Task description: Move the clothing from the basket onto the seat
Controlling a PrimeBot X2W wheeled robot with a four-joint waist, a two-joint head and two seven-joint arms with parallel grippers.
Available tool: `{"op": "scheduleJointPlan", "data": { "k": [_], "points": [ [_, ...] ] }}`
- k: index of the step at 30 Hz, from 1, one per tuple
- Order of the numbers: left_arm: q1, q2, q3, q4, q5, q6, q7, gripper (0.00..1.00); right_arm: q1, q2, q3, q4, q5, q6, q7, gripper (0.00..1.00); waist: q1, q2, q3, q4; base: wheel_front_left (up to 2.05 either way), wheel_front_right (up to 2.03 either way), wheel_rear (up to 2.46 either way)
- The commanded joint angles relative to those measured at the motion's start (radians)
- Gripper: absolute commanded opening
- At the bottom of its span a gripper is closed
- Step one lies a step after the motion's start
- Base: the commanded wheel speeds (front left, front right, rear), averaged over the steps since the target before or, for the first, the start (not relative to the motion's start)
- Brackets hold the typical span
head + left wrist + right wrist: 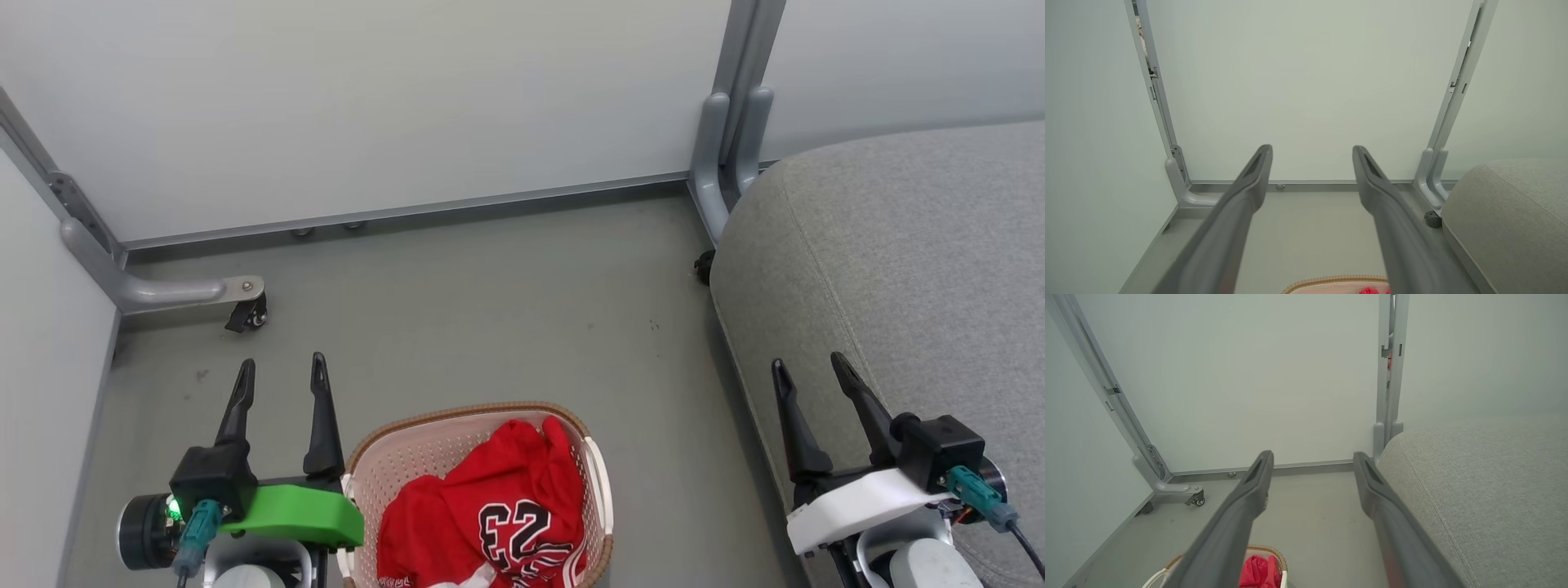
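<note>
Red basketball clothing (490, 506), a large "23" showing on the top fold, is seen heaped in the cream basket (412, 457) at the lower centre of the head view, on the grey floor (490, 310). The grey woven seat (898, 245) is shown along the right side of the frame, apart from the basket, with nothing laid on it yet. The left gripper (282, 361) is held at the lower left, just beside the basket's rim, and the right gripper (809, 361) at the lower right, over the seat's edge; both sets of fingers are spread wide and nothing is held. The first pick is judged to be at hand. It would best be made from above, with the fingers sunk into a raised fold and kept off the perforated wall, so that the cloth is lifted clear of the rim before being carried across to the right
</note>
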Motion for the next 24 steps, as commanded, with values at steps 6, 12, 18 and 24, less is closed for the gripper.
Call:
{"op": "scheduleJointPlan", "data": {
  "k": [6, 12, 18, 24],
  "points": [
    [0.017, 0.007, -0.003, 0.002, 0.056, 0.003, -0.019, 1.00, 0.013, 0.001, -0.007, 0.002, -0.071, 0.000, -0.018, 1.00, 0.0000, 0.0061, -0.002, 0.003, 0.00, 0.00, 0.00],
    [0.016, 0.008, -0.008, 0.014, 0.090, 0.000, -0.030, 1.00, 0.017, 0.004, -0.010, 0.006, -0.116, 0.000, -0.026, 1.00, 0.0000, 0.0064, 0.001, 0.006, 0.00, 0.00, 0.00],
    [0.015, 0.008, -0.011, 0.027, 0.125, -0.002, -0.040, 1.00, 0.021, 0.006, -0.013, 0.012, -0.152, 0.000, -0.033, 1.00, 0.0000, 0.0067, 0.001, 0.009, 0.00, 0.00, 0.00],
    [0.016, 0.008, -0.008, 0.035, 0.123, -0.006, -0.042, 1.00, 0.022, 0.007, -0.015, 0.021, -0.159, 0.000, -0.034, 1.00, 0.0000, 0.0069, 0.001, 0.010, 0.00, 0.00, 0.00]
  ]
}}
